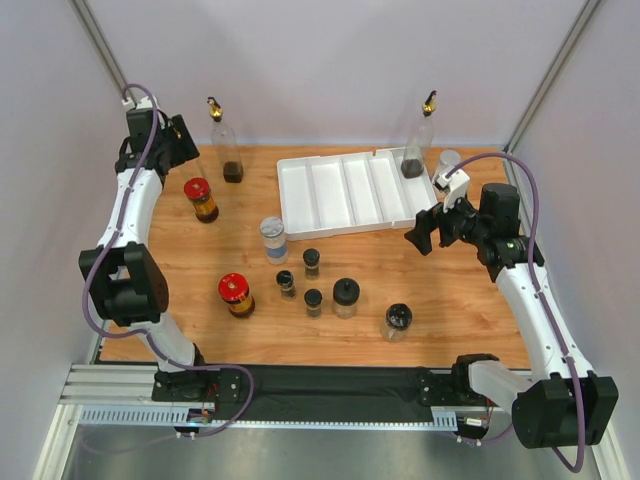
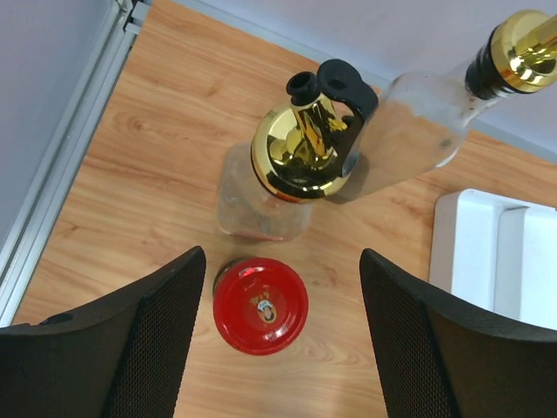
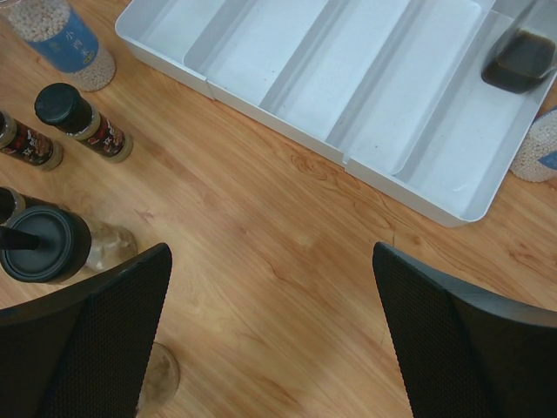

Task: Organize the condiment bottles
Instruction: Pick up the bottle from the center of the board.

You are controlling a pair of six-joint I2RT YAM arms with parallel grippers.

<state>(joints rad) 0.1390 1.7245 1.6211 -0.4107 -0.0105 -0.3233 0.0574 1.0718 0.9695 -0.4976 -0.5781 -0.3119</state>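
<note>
My left gripper [image 1: 183, 138] is open at the far left, high above a red-capped amber jar [image 2: 260, 305] [image 1: 200, 198] and a tall clear gold-spouted bottle [image 2: 300, 152]. A second tall bottle [image 1: 226, 145] [image 2: 426, 122] stands just right of it. A third tall bottle [image 1: 417, 140] stands in the white tray [image 1: 330, 190]. My right gripper [image 1: 425, 235] is open and empty over bare wood [image 3: 270, 340] in front of the tray's right end [image 3: 348, 78]. Another red-capped jar [image 1: 236, 294], a grey-lidded jar [image 1: 273, 240] and several black-lidded jars [image 1: 346, 297] stand mid-table.
Another grey-lidded jar [image 1: 447, 165] stands right of the tray. In the right wrist view a medium black-lidded jar [image 3: 48, 244] and small ones [image 3: 83, 122] stand left of my fingers. Grey walls enclose the back and sides. A metal rail [image 2: 61, 165] runs along the left edge.
</note>
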